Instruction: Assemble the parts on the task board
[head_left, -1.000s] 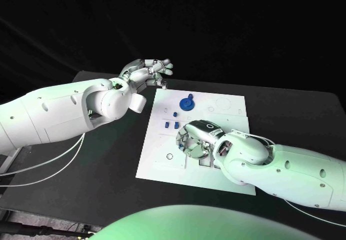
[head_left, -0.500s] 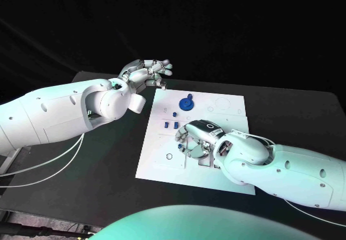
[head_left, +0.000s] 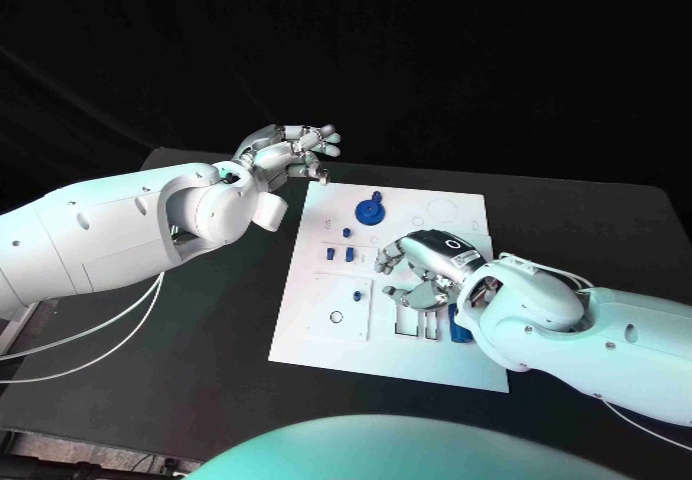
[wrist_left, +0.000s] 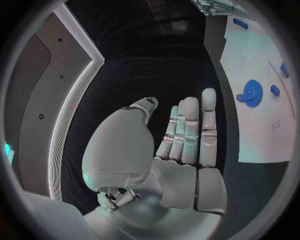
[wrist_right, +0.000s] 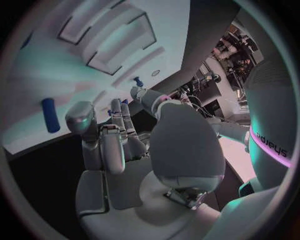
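Right hand (head_left: 421, 272) has lifted and drawn back toward the board's near right; fingers curled, apparently grasping nothing. Blue peg (head_left: 457, 325) lies on task board (head_left: 325, 335) just beside it, long axis running near-to-far. Left hand (head_left: 289, 146) released, well apart, over the bench's far edge.

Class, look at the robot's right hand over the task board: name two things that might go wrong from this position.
1. The right hand hangs low over the board, beside the slots where a blue peg lies; a careless move might knock the peg away.
2. The forearm hides part of the board in the head view, so a misplaced part there might go unnoticed.
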